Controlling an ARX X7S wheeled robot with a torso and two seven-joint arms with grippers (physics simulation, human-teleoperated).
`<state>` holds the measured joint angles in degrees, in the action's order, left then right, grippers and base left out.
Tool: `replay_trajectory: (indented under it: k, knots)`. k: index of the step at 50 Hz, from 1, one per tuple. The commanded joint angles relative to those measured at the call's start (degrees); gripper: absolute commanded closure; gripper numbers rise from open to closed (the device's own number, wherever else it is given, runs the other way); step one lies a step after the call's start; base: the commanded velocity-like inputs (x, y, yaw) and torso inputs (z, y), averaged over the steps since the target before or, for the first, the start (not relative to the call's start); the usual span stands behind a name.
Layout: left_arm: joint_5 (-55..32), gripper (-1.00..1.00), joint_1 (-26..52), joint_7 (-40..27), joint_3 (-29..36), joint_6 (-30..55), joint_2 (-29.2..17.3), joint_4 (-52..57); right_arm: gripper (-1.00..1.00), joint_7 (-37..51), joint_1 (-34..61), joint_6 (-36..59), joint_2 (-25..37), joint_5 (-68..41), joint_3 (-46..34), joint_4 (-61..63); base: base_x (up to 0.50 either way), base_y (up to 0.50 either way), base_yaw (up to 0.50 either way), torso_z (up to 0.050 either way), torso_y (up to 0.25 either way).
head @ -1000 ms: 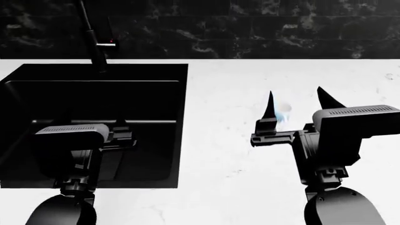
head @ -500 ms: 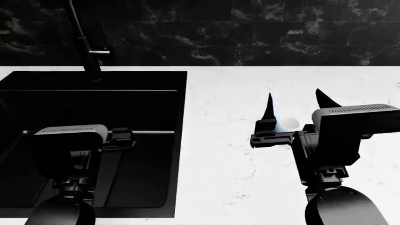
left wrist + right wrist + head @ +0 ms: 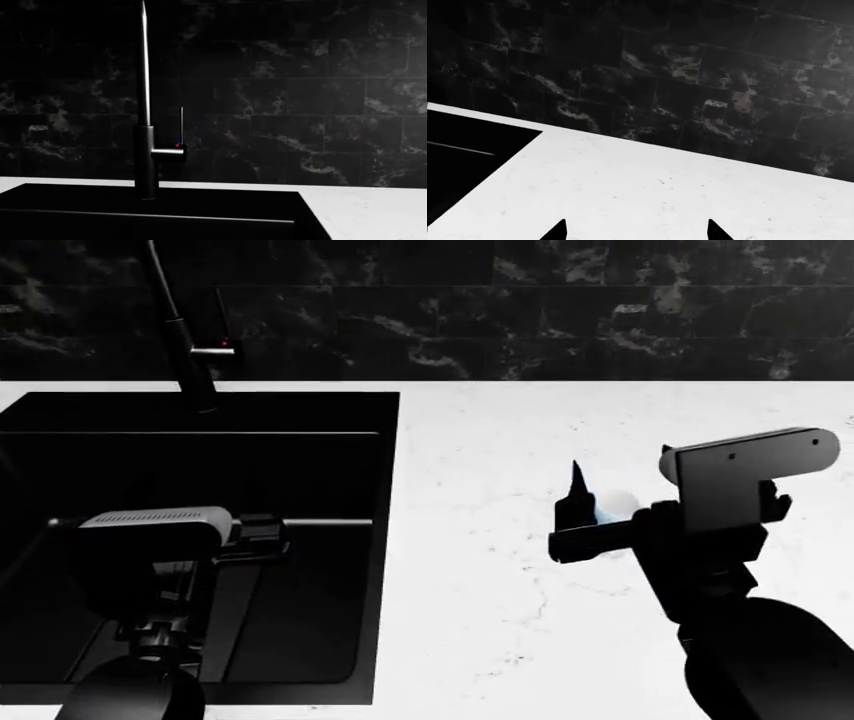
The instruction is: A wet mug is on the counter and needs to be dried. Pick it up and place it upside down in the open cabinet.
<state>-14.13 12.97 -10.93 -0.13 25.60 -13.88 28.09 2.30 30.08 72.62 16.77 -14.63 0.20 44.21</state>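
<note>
Pale mug on counter [image 3: 507, 440] right of sink [image 3: 200, 530]

Readable text: none in any view.
Mug [image 3: 617, 506]: pale blur, no lettering legible.
Faucet [image 3: 148, 150]: one small red dot, no characters.
Bench [image 3: 507, 580]: grey veining only.

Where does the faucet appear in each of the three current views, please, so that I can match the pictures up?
Head view: the faucet stands at upper left, behind the sink, against the dark tiled wall.
Left wrist view: it rises tall at left of centre, with a small red dot on its side lever.
Right wrist view: not in the picture.
Shared landmark: the dark tiled wall meeting the counter runs through all three views.
</note>
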Motion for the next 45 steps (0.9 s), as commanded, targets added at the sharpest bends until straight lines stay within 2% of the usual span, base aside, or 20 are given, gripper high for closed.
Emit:
replay_trajectory:
  k: [1,17,31,45]
  knots:
    - [-0.1,-1.0,-0.2,-0.3,0.1,-0.3,-0.3,-0.4,-1.0,-1.4,-0.9,-2.3,1.6,-0.1,0.5,-5.7,0.0,0.0,0.0,0.0,0.0]
    - [-0.4,-1.0,-1.0,-0.4,0.2,-1.7,-0.4,-1.7,-1.0,-2.1,-1.9,-9.7,2.3,1.7,-2.5,-17.2,0.0,0.0,0.0,0.0,0.0]
    - [-0.7,-1.0,-1.2,-0.6,0.5,-1.9,-0.6,-2.2,-1.0,1.1,-2.4,-14.7,2.7,5.3,-4.2,-21.0,0.0,0.0,0.0,0.0,0.0]
    - [-0.8,-1.0,-0.8,-0.9,1.0,-1.6,-1.0,-2.4,-1.0,0.5,-3.0,-16.5,2.2,4.8,-5.0,-23.6,0.0,0.0,0.0,0.0,0.0]
